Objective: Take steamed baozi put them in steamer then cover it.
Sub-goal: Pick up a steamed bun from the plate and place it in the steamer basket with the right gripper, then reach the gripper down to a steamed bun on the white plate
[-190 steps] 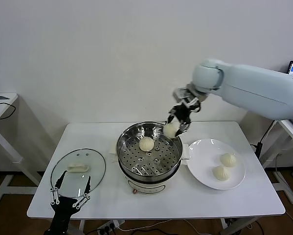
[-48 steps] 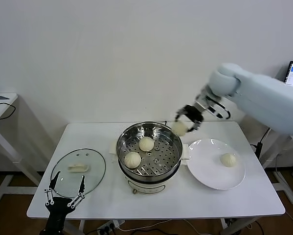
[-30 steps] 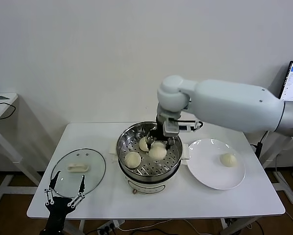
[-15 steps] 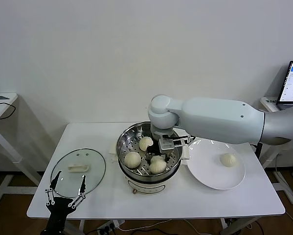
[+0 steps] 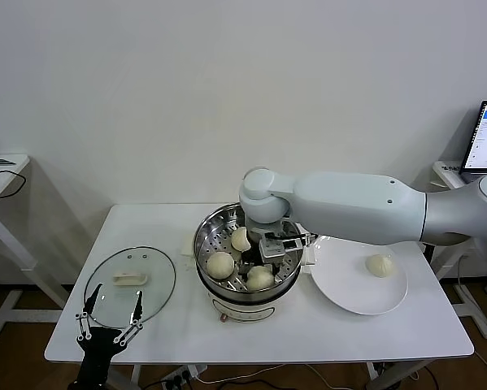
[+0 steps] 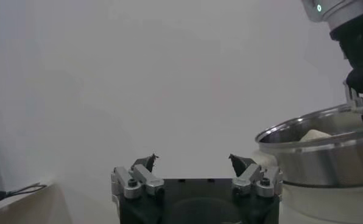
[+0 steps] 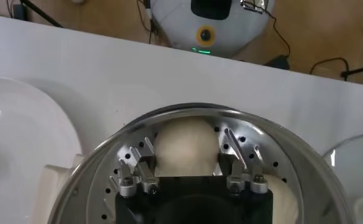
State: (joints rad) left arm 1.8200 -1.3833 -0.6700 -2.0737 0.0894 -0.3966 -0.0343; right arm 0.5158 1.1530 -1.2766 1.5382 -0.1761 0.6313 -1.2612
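Right gripper (image 7: 190, 159) hangs inside the steamer (image 5: 285, 229), its metal fingers (image 7: 141, 163) spread wide either side of a smooth, rounded bun (image 7: 187, 148); whether they press on it I cannot tell. Nearest me, my left gripper (image 5: 109, 317) sits idle with its thin prongs open, at the table's (image 5: 170, 337) front edge just before the round glass lid (image 5: 158, 280). Three pale buns (image 5: 219, 264) rest on the shiny steel tray, which is dotted with round holes. Beside the pot, one more bun (image 5: 380, 265) lies on the flat white plate (image 5: 345, 288).
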